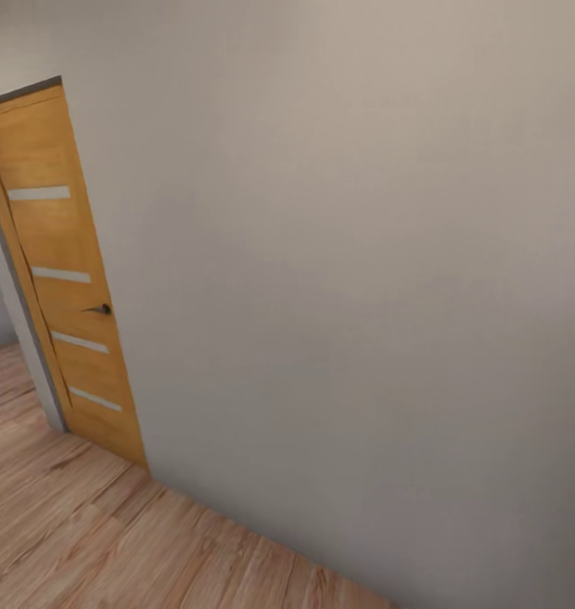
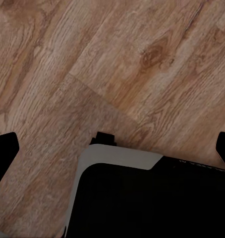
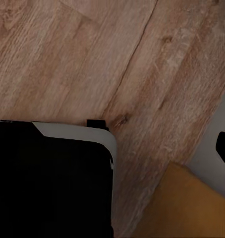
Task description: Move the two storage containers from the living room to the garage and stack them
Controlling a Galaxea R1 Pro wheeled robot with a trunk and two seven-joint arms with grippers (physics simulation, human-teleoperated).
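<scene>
One yellow-wood door (image 1: 63,279) stands beside a pale wall (image 1: 364,279), above plank floor (image 1: 76,541).

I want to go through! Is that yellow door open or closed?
Closed, it seems. The wooden door sits shut in the grey wall, and more plank floor shows past the wall's end.

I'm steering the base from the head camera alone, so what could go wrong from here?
The pale wall looms right ahead, so driving on could hit it. The orange door sits far to the side, so turning toward it could clip its frame. The right wrist view shows something orange close to the base, which might snag.
</scene>
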